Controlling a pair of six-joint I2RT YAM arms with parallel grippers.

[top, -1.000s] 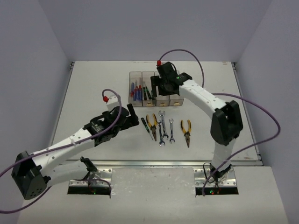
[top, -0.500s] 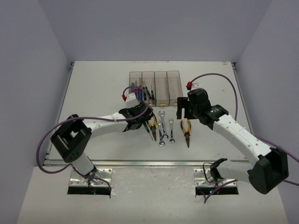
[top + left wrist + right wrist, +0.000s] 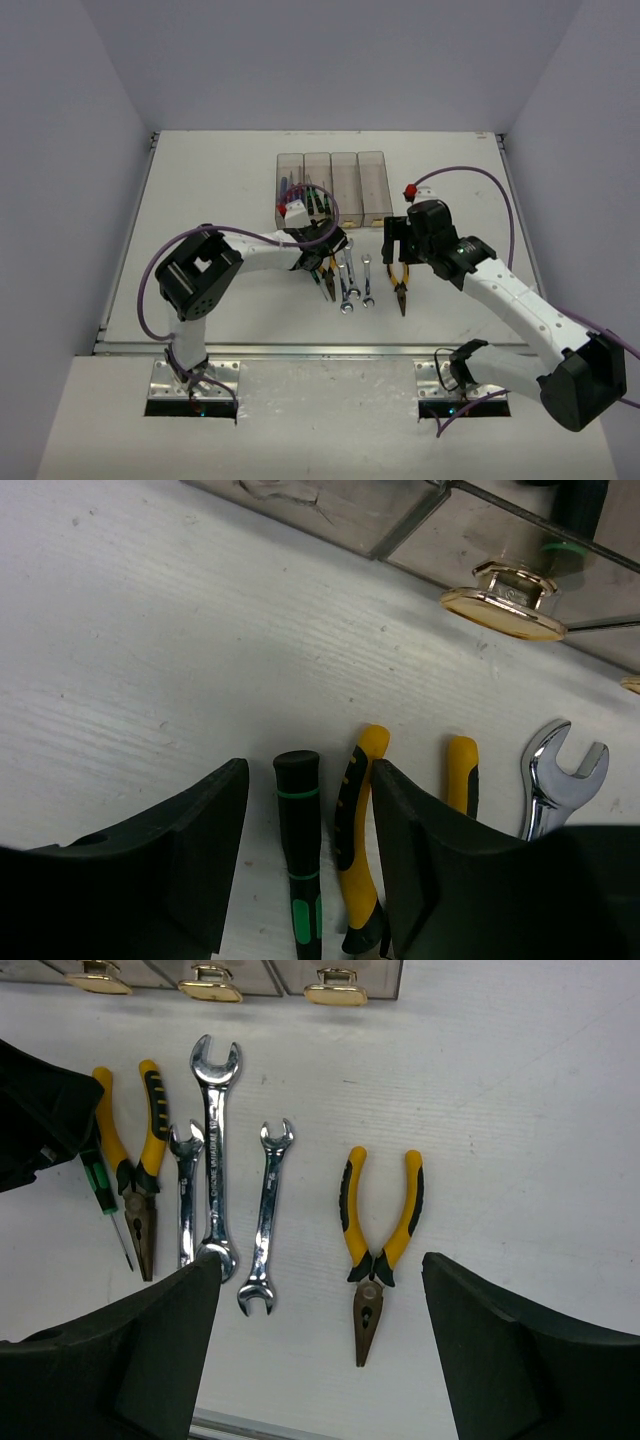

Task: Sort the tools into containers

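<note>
The tools lie in a row on the table in front of the containers (image 3: 334, 185). My left gripper (image 3: 308, 780) is low over the row's left end. Its jaws are open but narrowed, standing around a black-and-green screwdriver (image 3: 298, 825) and one yellow handle of the left pliers (image 3: 358, 810), with gaps still showing. My right gripper (image 3: 320, 1260) hangs wide open above the right pliers (image 3: 380, 1250), holding nothing. Three silver wrenches (image 3: 215, 1150) lie between the two pliers. Several screwdrivers stand in the two left bins (image 3: 300, 190).
The brass tabs (image 3: 210, 982) of the bins face the tools. The left arm (image 3: 260, 250) stretches low across the table toward the tool row. The table's near edge (image 3: 330, 348) runs just below the tools.
My left arm swung right from the table's left side to the tool row, and its jaws narrowed. My right arm came back from over the bins to above the right pliers.
</note>
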